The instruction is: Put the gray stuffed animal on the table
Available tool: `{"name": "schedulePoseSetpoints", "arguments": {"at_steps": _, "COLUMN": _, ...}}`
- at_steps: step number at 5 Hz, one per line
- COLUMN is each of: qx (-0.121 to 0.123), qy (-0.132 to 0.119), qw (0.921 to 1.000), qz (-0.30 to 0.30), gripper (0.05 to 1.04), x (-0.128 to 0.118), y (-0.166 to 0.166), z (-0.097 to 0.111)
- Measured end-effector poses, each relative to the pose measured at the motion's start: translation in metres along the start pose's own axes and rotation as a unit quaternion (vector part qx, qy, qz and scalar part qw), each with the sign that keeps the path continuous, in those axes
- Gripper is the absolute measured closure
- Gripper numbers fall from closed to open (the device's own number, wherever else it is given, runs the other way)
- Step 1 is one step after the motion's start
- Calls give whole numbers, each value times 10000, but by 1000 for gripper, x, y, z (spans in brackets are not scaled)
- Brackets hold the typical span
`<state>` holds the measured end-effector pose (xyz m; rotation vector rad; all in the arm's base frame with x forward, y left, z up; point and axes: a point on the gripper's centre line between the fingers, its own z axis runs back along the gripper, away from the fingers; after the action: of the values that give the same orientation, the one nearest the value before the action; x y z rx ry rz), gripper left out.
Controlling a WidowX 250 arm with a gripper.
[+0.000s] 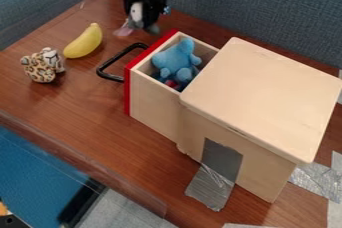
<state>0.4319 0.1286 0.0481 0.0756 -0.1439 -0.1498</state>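
Observation:
Near the top edge, left of centre, my black gripper [141, 8] hangs over the back of the table [87, 107]. It is shut on the gray stuffed animal [137, 14], whose pale gray and pink parts stick out below and beside the gripper. The rest of the toy is hidden by the gripper. The toy is behind the open drawer's handle and to the right of the banana; whether its lower end touches the wood, I cannot tell.
A wooden box [260, 92] stands at the right, its red-fronted drawer [150, 94] pulled out with a blue stuffed toy [177, 59] inside. A black handle [110, 67] juts left. A yellow banana [85, 41] and spotted toy [43, 65] lie at the left.

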Motion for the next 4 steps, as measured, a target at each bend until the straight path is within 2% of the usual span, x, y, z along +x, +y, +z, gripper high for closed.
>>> {"name": "schedulePoseSetpoints", "arguments": {"at_steps": 1, "qx": -80, "qy": 258, "qw": 9996, "qz": -71, "gripper": 414, "x": 1, "y": 2, "z": -19}}
{"name": "schedulePoseSetpoints", "arguments": {"at_steps": 2, "qx": -141, "qy": 340, "qw": 9993, "qz": -104, "gripper": 133, "x": 5, "y": 2, "z": -22}}
{"name": "schedulePoseSetpoints", "arguments": {"at_steps": 3, "qx": -176, "qy": 358, "qw": 9991, "qz": -171, "gripper": 76, "x": 5, "y": 1, "z": -20}}
{"name": "schedulePoseSetpoints", "arguments": {"at_steps": 4, "qx": -96, "qy": 46, "qw": 9995, "qz": -303, "gripper": 81, "x": 14, "y": -4, "z": 18}}
